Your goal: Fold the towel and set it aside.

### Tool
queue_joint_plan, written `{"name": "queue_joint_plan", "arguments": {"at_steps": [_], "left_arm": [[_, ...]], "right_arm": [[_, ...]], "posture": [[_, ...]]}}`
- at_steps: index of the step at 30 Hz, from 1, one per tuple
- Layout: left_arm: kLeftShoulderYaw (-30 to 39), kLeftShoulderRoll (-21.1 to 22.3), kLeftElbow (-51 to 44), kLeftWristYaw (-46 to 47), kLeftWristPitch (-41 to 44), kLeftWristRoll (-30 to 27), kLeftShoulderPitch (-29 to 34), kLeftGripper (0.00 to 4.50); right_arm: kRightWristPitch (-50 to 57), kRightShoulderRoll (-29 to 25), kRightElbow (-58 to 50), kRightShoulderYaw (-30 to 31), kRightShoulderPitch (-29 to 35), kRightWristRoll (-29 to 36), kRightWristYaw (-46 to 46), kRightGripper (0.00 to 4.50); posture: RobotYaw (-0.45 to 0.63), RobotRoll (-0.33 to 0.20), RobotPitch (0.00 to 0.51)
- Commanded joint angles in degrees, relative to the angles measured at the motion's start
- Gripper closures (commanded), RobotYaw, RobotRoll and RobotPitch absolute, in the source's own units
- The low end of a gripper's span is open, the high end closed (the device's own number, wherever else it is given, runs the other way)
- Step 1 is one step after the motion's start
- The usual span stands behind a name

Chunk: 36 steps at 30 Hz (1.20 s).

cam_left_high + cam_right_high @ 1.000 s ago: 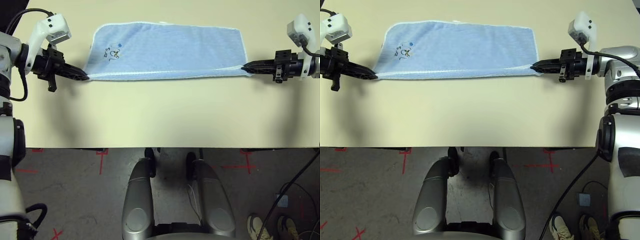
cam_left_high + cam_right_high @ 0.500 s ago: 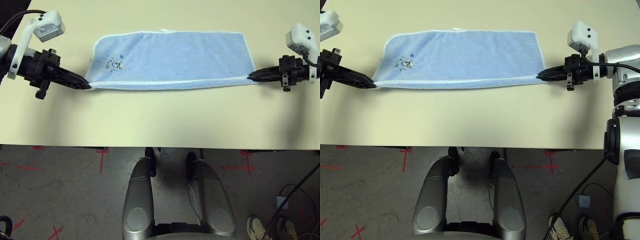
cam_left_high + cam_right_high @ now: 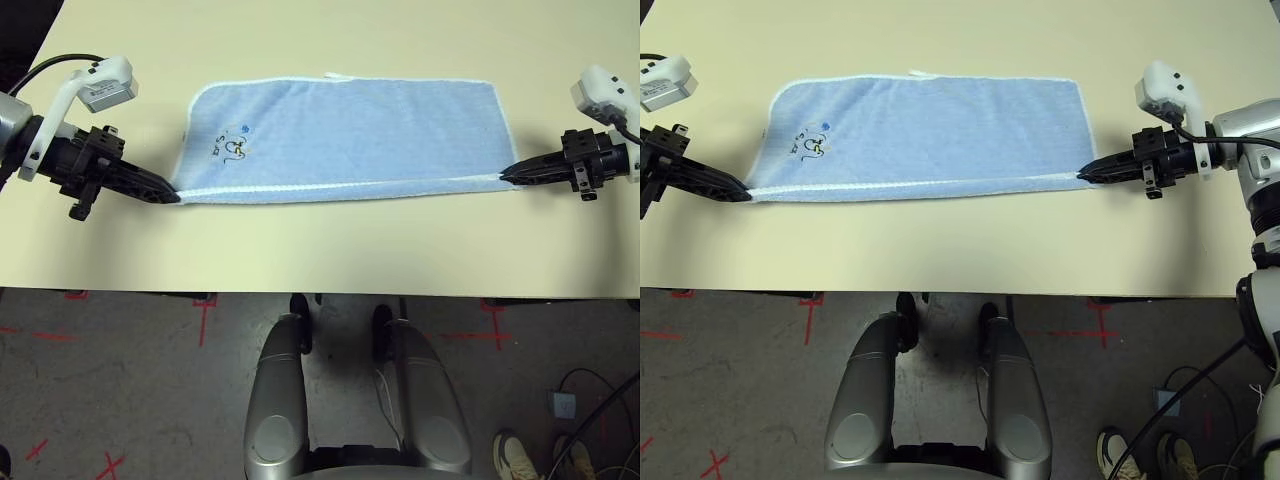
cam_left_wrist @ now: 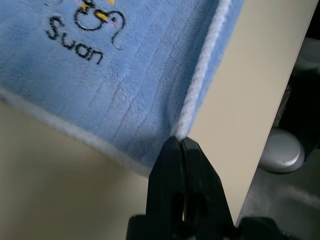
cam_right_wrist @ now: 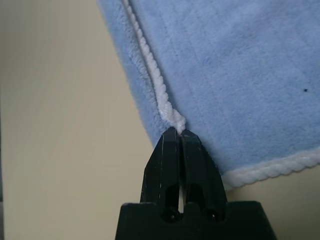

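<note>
Beige tabletop (image 3: 320, 250), edge nearest the robot bare. Item: light blue towel (image 3: 350, 125), lying across the table's far half, stretched from 9 to 3 o'clock, white edging all round, dark swan print (image 3: 229, 148) toward 10 o'clock. Left gripper (image 3: 172, 196), fingers pinched together on the near corner at 9 o'clock. Right gripper (image 3: 505, 177), likewise clamped on the near corner at 3 o'clock. Status: near edge held at both corners, no lengthwise fold made yet; folding and setting aside outstanding.
</note>
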Motion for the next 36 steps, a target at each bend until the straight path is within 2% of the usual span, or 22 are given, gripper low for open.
{"name": "queue_joint_plan", "arguments": {"at_steps": [1,4,7,13,23,30,36], "left_arm": [[1.19,-2.26,8.03,-0.38,-4.24,5.31,-2.19,4.48],[3.69,-6.06,15.93,-0.38,-7.87,9.96,-5.66,4.48],[8.71,-10.01,23.2,0.31,-11.64,14.95,-7.96,4.48],[17.26,-14.28,30.26,3.19,-16.52,23.26,-7.78,4.48],[29.43,-20.28,34.85,20.46,-23.23,30.13,-7.29,4.48],[33.75,-22.17,35.76,24.48,-24.56,33.29,-7.56,4.48],[36.48,-24.48,36.32,28.93,-26.65,35.3,-7.53,4.48]], "right_arm": [[0.55,-0.79,4.65,-3.43,-2.01,-0.76,0.28,4.5],[0.03,0.14,8.91,-7.84,-3.93,-2.38,0.13,4.5],[-0.64,1.76,11.67,-12.49,-5.36,-3.89,-4.13,4.5],[-0.46,4.35,12.64,-16.24,-4.75,-8.31,-8.36,4.5],[-0.55,8.2,12.59,-21.13,-3.27,-12.64,-19.54,4.5],[-1.5,10.47,12.81,-24.71,-4.52,-13.5,-28.63,4.5],[-4.12,12.51,12.76,-24.68,-4.51,-15.74,-32.22,4.5]], "posture": [[0.03,0.0,0.4],[0.03,0.0,0.4],[0.03,0.0,0.401],[0.04,0.0,0.406],[0.04,0.0,0.411],[0.03,0.0,0.409],[0.03,0.0,0.406]]}}
